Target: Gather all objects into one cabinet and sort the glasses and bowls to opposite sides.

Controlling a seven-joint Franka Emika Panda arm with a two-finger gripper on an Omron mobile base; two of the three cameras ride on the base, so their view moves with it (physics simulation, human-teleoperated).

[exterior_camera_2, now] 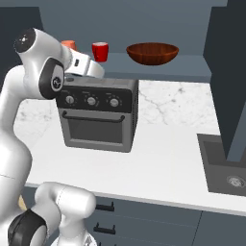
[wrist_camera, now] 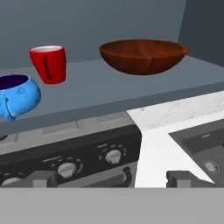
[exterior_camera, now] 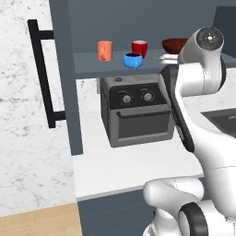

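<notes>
All four vessels stand on the cabinet shelf point(exterior_camera: 87, 64): the orange tumbler point(exterior_camera: 105, 50) at upper centre of the left base view, the red cup point(exterior_camera: 139, 48) and small blue cup point(exterior_camera: 132, 60) beside it, and the wide brown bowl point(exterior_camera_2: 152, 53) well apart to the right. Gathering appears complete, and the blue cup stands among the other cups, so sorting appears finished. The hand point(wrist_camera: 112, 178) is spread wide and empty; the arm partly hides the tumbler in the right base view.
</notes>
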